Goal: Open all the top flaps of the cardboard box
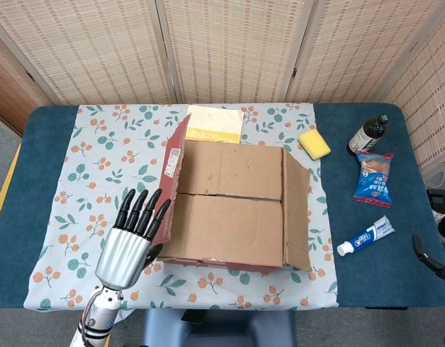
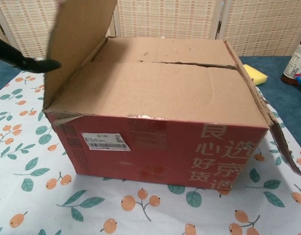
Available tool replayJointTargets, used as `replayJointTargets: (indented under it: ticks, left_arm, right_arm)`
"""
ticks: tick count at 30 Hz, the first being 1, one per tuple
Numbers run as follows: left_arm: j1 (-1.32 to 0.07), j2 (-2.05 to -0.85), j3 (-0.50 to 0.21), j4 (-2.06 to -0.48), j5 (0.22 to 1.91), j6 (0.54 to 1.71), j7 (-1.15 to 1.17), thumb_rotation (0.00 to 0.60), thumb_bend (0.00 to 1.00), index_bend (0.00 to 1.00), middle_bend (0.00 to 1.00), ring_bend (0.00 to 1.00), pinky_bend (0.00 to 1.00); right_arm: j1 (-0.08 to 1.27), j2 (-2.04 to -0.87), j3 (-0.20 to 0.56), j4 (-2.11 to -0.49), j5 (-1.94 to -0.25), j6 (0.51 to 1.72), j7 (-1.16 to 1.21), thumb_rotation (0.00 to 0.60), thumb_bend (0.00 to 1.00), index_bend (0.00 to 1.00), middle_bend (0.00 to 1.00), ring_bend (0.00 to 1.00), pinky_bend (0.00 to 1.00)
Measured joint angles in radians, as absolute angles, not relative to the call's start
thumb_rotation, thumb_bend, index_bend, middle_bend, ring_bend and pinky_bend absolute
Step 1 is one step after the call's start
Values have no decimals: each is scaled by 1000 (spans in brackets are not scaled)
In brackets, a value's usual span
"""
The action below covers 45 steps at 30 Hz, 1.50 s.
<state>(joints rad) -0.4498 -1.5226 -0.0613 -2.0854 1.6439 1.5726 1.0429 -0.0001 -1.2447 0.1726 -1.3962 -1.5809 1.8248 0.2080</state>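
Observation:
The cardboard box [image 1: 229,202] stands in the middle of the table, its red front [image 2: 160,152] facing the chest view. Its left flap [image 1: 173,170] stands almost upright [image 2: 79,39]. My left hand [image 1: 128,242] is beside that flap's red outer face, fingers straight and spread. Its thumb [image 2: 28,61] touches the flap's front edge. The two brown inner flaps, far [image 1: 233,170] and near [image 1: 226,231], lie shut and meet along a torn seam. The right flap [image 1: 298,206] is folded outward and slopes down [image 2: 282,142]. A dark part of my right hand [image 1: 425,253] shows at the right edge.
A yellow booklet [image 1: 215,124] lies right behind the box. To the right are a yellow sponge [image 1: 314,143], a dark bottle [image 1: 368,134], a blue snack packet [image 1: 373,178] and a toothpaste tube [image 1: 365,236]. The floral cloth [image 1: 92,166] lies left of the box.

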Motion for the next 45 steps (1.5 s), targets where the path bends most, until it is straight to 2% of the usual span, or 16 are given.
replayJointTargets:
  ticks: [14, 26, 35, 41, 45]
  left_arm:
    - [-368, -1505, -108, -2045, 1688, 1636, 1021, 600, 234, 0, 44, 0, 0]
    - [-274, -1415, -107, -2038, 1665, 1679, 984, 600, 233, 0, 44, 0, 0]
    - [-229, -1314, -101, -1964, 1591, 1674, 726, 600, 233, 0, 44, 0, 0]
    - [-188, -1226, -72, -1843, 1544, 1641, 455, 600, 233, 0, 44, 0, 0]
    - [-158, -1178, -47, -1788, 1478, 1600, 374, 600, 233, 0, 44, 0, 0]
  right_arm:
    - [0, -1244, 171, -1401, -1581, 1819, 204, 600, 393, 0, 0, 0, 0]
    - [-1, -1247, 167, -1402, -1586, 1818, 187, 600, 394, 0, 0, 0, 0]
    - [28, -1253, 158, -1407, -1620, 1790, 151, 600, 393, 0, 0, 0, 0]
    - [89, -1206, 157, -1503, -1643, 1684, 104, 600, 393, 0, 0, 0, 0]
    - [159, -1157, 172, -1618, -1627, 1549, 1, 600, 393, 0, 0, 0, 0]
